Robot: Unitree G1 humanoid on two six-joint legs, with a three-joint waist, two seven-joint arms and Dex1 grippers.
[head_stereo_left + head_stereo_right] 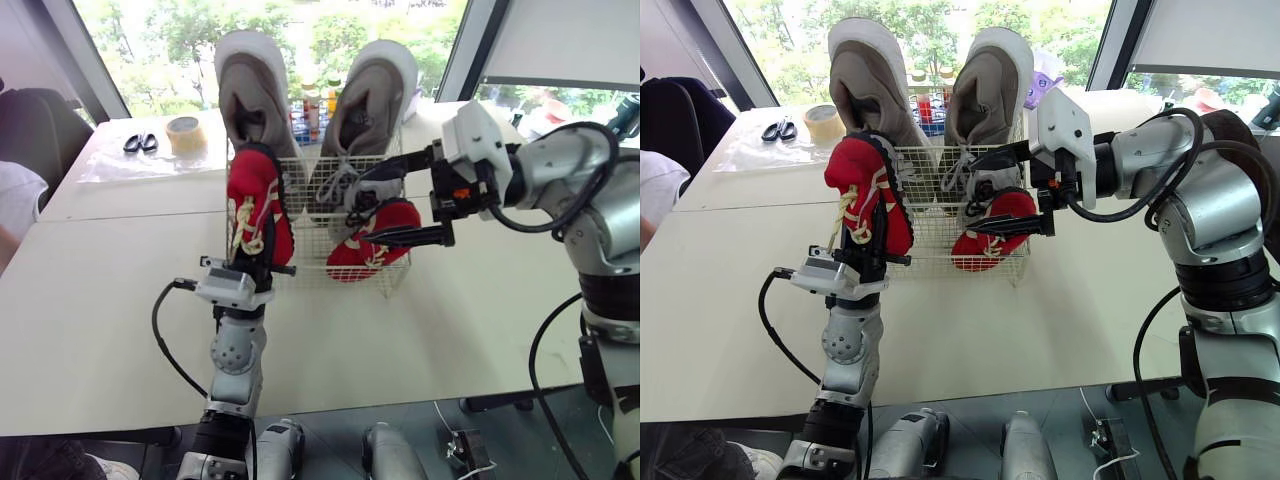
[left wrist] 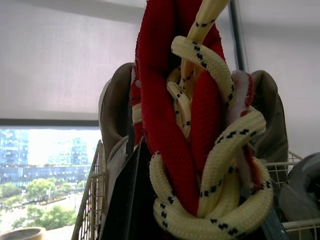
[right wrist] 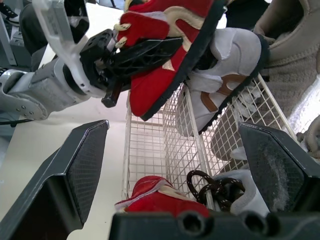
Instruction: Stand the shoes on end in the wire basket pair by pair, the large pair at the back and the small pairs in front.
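Rear left of the bench (image 1: 100,300): a pair of scissors (image 1: 140,143) and a tape roll (image 1: 183,135) lie side by side, well apart from the wire basket (image 1: 300,262).

Left end effector (image 1: 248,268): closed on a red shoe (image 1: 258,205), gripping it at the lower end. The shoe stands upright with its cream laces facing the robot, at the basket's front-left corner. Whether its lower end is inside the wire wall cannot be told.

Wire basket: sits mid-bench. At the back, the left large shoe (image 1: 252,95) and the right large shoe (image 1: 372,95), both taupe with pale soles, stand on end side by side, rising well above the rim. In front of them a white shoe (image 3: 225,75) with a brown trim stands inside the basket. A second red shoe (image 1: 362,250) stands on end, tilted a little, in the front-right part of the basket.

Right end effector (image 1: 368,207): open, fingers spread wide, reaching in from the basket's right side. One finger is level with the rim and the other crosses the second red shoe. Contact with that shoe cannot be confirmed.
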